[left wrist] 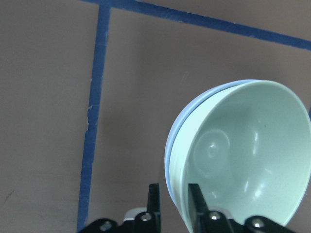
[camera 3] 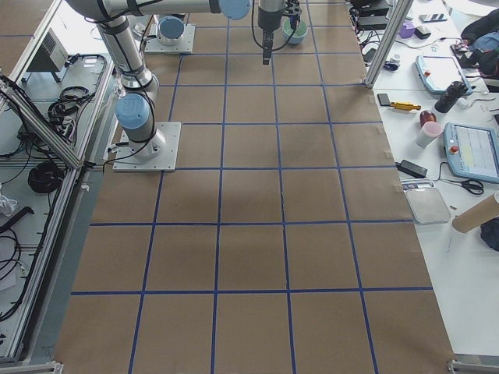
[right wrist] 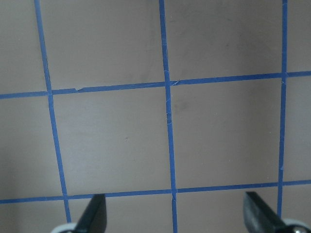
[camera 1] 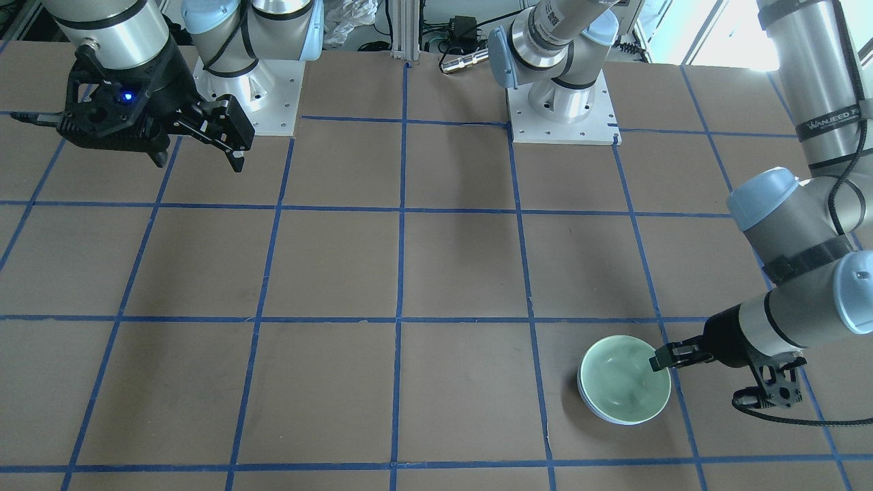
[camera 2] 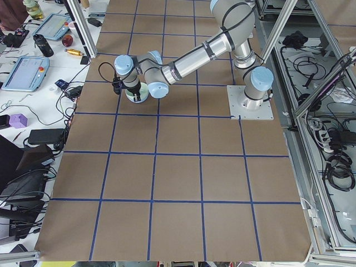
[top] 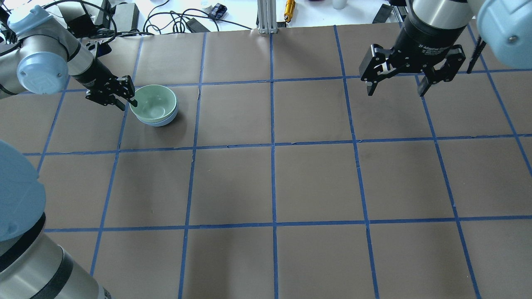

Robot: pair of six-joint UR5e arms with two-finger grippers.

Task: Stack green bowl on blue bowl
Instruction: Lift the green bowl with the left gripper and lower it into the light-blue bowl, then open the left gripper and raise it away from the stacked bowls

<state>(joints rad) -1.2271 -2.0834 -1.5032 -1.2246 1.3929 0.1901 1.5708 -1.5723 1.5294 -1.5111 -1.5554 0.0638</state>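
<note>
The green bowl (camera 1: 622,382) sits nested inside the blue bowl (camera 1: 588,404) on the table, on the robot's left side. Only a thin blue edge shows under the green rim in the overhead view (top: 160,123). My left gripper (camera 1: 659,360) straddles the near rim, with one finger inside the green bowl (left wrist: 243,155) and one outside the blue bowl (left wrist: 170,145). Its jaws stand narrow, opening around the rim. My right gripper (top: 395,92) hangs open and empty, high over the far right of the table.
The brown table (top: 270,182) carries a grid of blue tape lines. The two arm bases (camera 1: 563,109) stand on white plates at the robot's edge. Cables, tablets and tools (camera 3: 468,148) lie on the side benches beyond the table's edge.
</note>
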